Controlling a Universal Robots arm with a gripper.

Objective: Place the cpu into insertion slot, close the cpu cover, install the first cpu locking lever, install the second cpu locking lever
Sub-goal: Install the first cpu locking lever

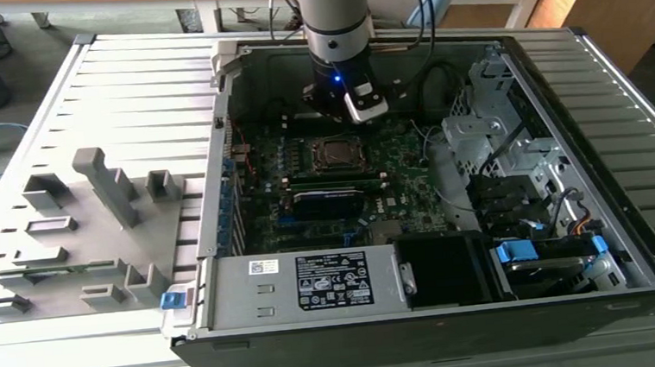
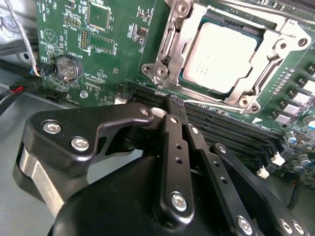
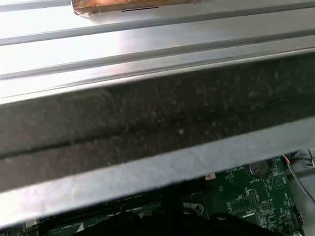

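Cpu (image 2: 224, 56) sits seated under your closed cpu cover (image 2: 170, 46), beside your claw (image 2: 173, 104), pressed together, empty, poised for levers.

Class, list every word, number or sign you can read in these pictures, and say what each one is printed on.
"DELL" on the green motherboard can be quoted with confidence.
Black-and-white label on the grey power supply: print too small to read.
Small white sticker beside it: unreadable.
White lettering on the green motherboard, in both wrist views: too small and blurred to read.
Top of the cpu: no legible marking.
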